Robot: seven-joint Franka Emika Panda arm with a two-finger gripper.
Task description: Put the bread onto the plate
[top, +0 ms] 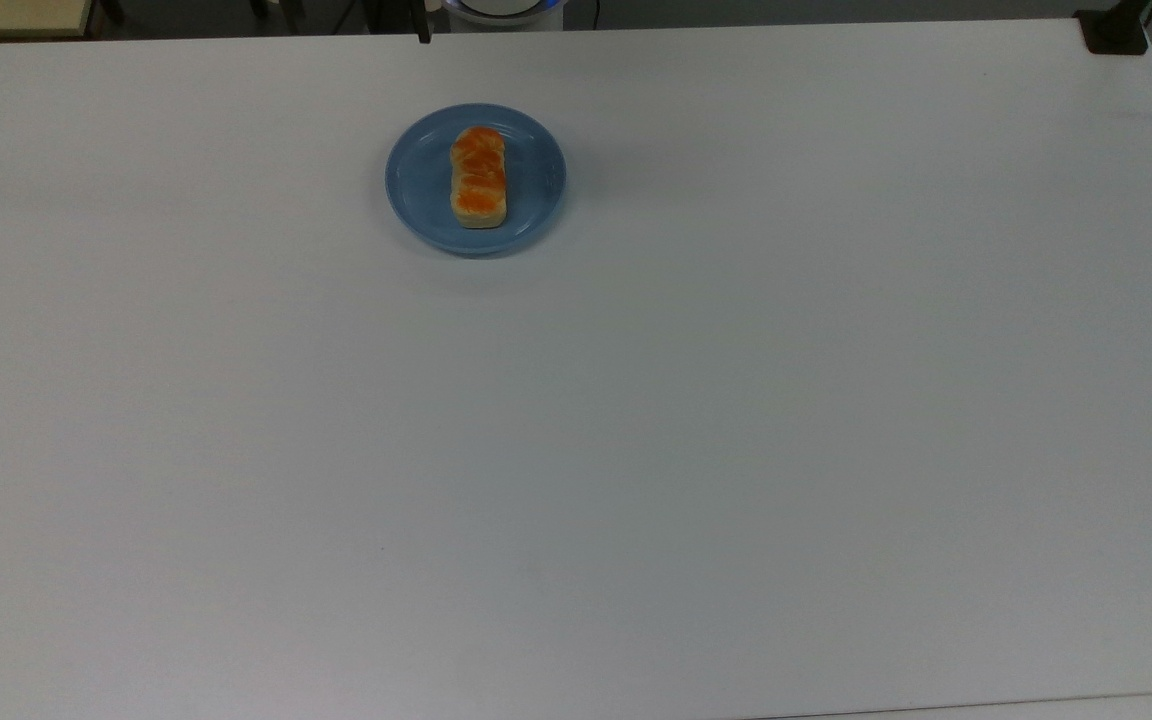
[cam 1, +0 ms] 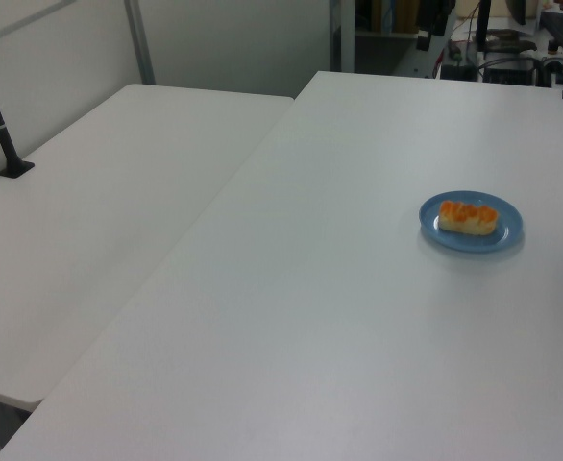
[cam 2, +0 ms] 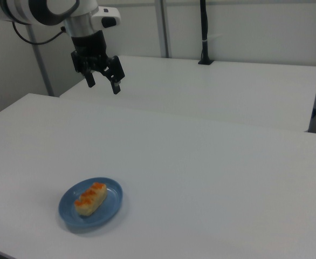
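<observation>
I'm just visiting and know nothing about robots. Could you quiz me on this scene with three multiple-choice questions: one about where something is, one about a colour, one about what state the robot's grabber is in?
1. Where is the bread?
A. On the bare table
B. On the plate
C. Held by the robot

2. What colour is the plate?
A. Blue
B. Red
C. White

3. How do the gripper jaws stand?
A. Shut on the bread
B. Shut and empty
C. Open and empty

Answers:
1. B, the loaf lies within the plate's rim.
2. A, it is plain blue against the white table.
3. C, the right view shows a gap between the jaws, raised above the table.
</observation>
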